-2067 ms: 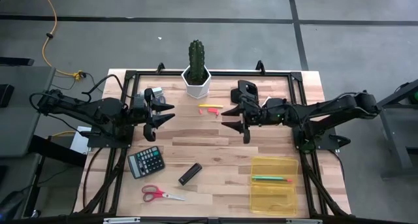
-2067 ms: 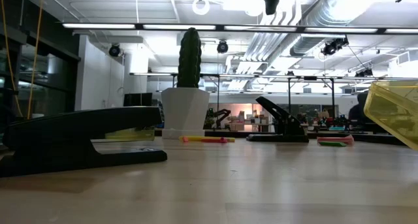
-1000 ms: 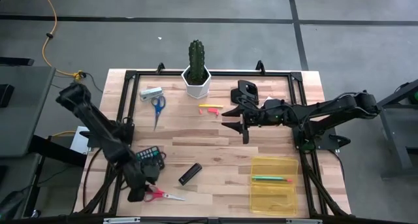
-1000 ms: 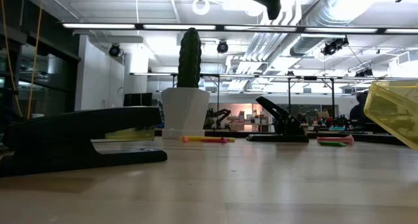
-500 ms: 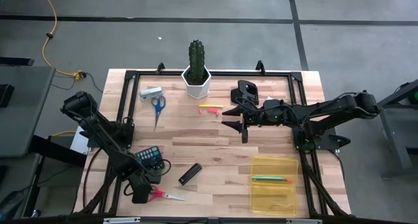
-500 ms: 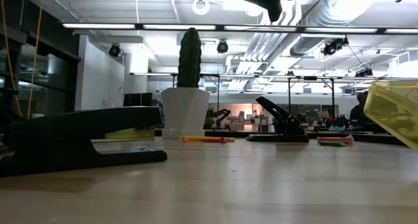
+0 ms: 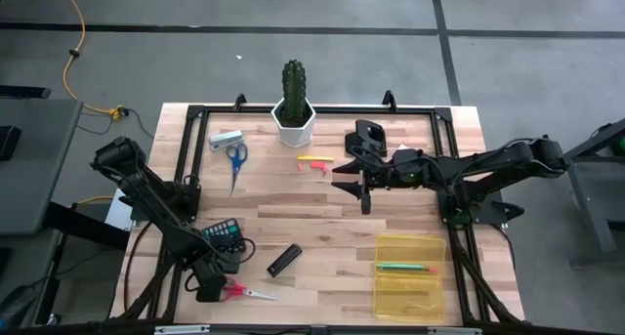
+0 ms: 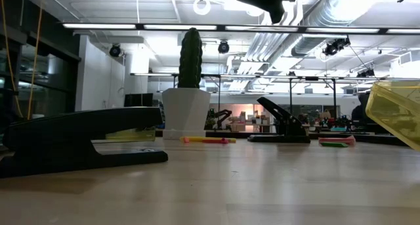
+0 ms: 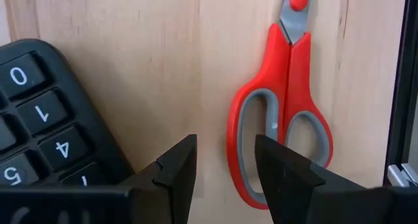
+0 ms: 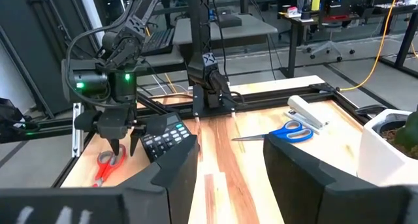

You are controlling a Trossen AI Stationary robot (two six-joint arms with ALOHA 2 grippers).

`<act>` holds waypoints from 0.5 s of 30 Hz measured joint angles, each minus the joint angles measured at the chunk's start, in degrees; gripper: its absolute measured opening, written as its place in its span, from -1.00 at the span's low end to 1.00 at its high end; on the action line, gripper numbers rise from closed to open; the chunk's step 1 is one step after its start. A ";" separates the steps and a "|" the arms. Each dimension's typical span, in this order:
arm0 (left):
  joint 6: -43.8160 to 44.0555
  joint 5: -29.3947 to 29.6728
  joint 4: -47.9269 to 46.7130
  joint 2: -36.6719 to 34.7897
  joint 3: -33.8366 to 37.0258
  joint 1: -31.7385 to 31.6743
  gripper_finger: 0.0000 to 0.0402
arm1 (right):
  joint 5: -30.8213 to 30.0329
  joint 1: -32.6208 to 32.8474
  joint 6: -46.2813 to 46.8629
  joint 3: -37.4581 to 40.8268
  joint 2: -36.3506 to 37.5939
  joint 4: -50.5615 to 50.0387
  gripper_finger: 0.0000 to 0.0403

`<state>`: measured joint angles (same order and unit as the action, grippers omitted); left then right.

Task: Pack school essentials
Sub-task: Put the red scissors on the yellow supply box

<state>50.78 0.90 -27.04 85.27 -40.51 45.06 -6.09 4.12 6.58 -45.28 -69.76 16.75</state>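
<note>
Red-handled scissors (image 7: pixel 244 292) lie flat near the table's near left corner, beside a black calculator (image 7: pixel 220 241). My left gripper (image 9: pixel 225 165) points steeply down, open, just over the scissors' handle loops (image 9: pixel 261 139); the right wrist view shows it (image 10: pixel 124 145) close above them. Blue-handled scissors (image 7: pixel 235 157) lie at the far left. A yellow pen and small pink pieces (image 7: pixel 314 161) lie near the cactus pot. A clear yellow box (image 7: pixel 410 276) at the near right holds a green pen (image 7: pixel 405 268). My right gripper (image 7: pixel 340 177) hangs open, held level above the table's middle.
A potted cactus (image 7: pixel 294 105) stands at the far middle, a black hole punch (image 7: pixel 369 137) to its right. A black stapler (image 7: pixel 284 260) lies near the calculator, and a white stapler-like item (image 7: pixel 226 138) by the blue scissors. Bare wood shows mid-table.
My left gripper has sunk toward the red scissors' handles and tipped more steeply downward, then held still for the last half second. Its fingers have stayed open. Nothing on the table has moved.
</note>
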 joint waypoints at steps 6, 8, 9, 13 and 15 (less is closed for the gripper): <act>0.04 -1.07 0.39 1.97 0.02 0.64 -0.29 | -0.03 0.00 0.01 0.00 0.00 -0.23 -0.17; 0.14 -1.74 0.90 2.74 -0.13 0.98 -0.29 | -0.04 0.00 0.01 0.00 0.00 -0.24 -0.17; 0.50 -1.65 0.77 3.16 -0.43 1.23 -0.29 | -0.04 0.00 0.00 0.00 0.00 -0.24 -0.17; 1.66 -0.64 0.07 4.28 -1.54 2.02 -0.29 | -0.04 0.00 0.01 0.00 0.00 -0.24 -0.17; 3.04 0.45 -0.28 4.88 -1.87 2.35 -0.29 | -0.04 0.00 -0.01 0.00 0.00 -0.25 -0.17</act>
<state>53.82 1.35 -27.32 90.15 -42.38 47.41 -6.13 4.12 6.57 -45.28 -69.76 16.49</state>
